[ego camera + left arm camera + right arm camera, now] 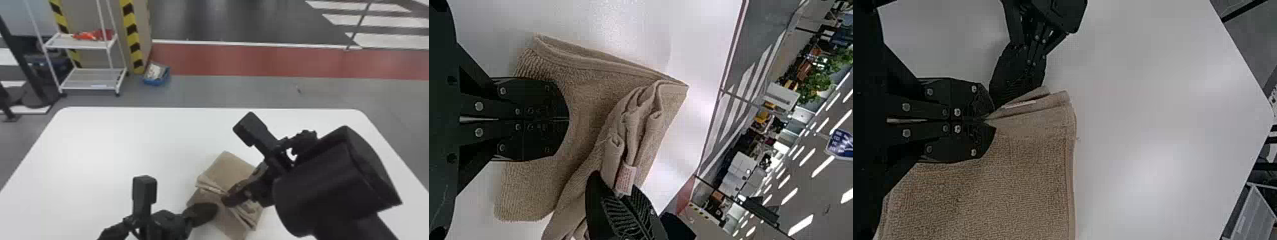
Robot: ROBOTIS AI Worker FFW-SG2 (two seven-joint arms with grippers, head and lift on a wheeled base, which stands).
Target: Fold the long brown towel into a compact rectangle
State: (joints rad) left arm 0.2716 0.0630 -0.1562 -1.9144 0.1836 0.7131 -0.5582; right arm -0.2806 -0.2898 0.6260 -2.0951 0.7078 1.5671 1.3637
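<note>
The brown towel (228, 167) lies folded in layers, turned at an angle, near the middle front of the table. My left gripper (214, 211) is over its near left part; in the left wrist view the left gripper (568, 120) has its fingers together above the towel (589, 100), with no cloth seen between them. My right gripper (226, 201) is at the layered middle of the towel. In the right wrist view the right gripper (989, 120) is closed on gathered layers of the towel (1018, 185), beside the left fingers.
The white table (111, 143) extends around the towel on all sides in view. Beyond its far edge stand a white shelf rack (92, 78) and a blue box (156, 75) on the floor. The two grippers are close together.
</note>
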